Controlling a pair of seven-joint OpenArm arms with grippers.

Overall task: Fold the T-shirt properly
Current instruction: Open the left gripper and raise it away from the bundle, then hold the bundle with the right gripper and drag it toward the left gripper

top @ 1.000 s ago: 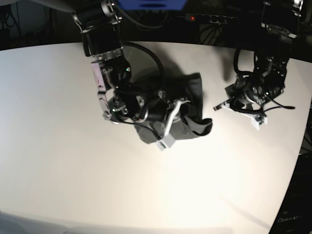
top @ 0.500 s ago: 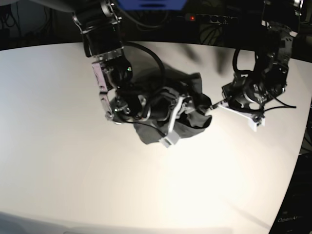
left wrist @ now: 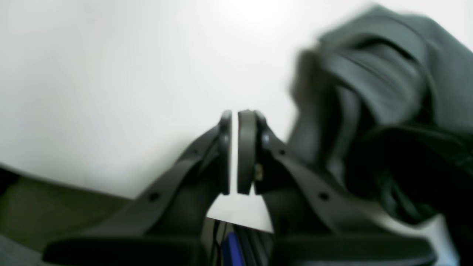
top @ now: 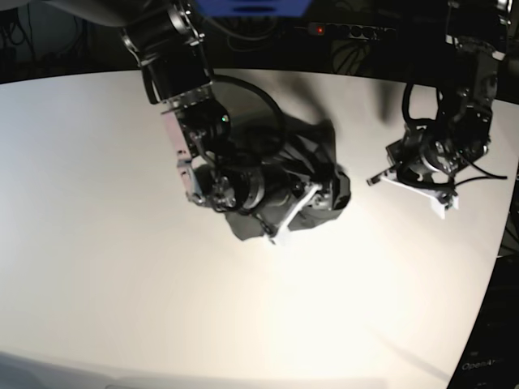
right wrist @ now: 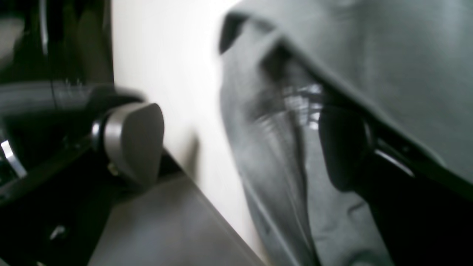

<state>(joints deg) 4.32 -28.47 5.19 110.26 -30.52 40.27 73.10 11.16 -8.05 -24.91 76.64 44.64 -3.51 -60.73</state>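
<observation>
Lab: white table [top: 122, 267], power strip [top: 345, 31]

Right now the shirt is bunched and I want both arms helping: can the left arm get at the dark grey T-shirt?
Probably yes: bare white table lies between the left end effector and the dark charcoal-grey crumpled T-shirt.

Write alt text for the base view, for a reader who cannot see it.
A crumpled dark grey T-shirt lies bunched on a white table, with the right hand directly over it, jaws open. The left hand is shut and empty, apart from the cloth on the view's right.
</observation>
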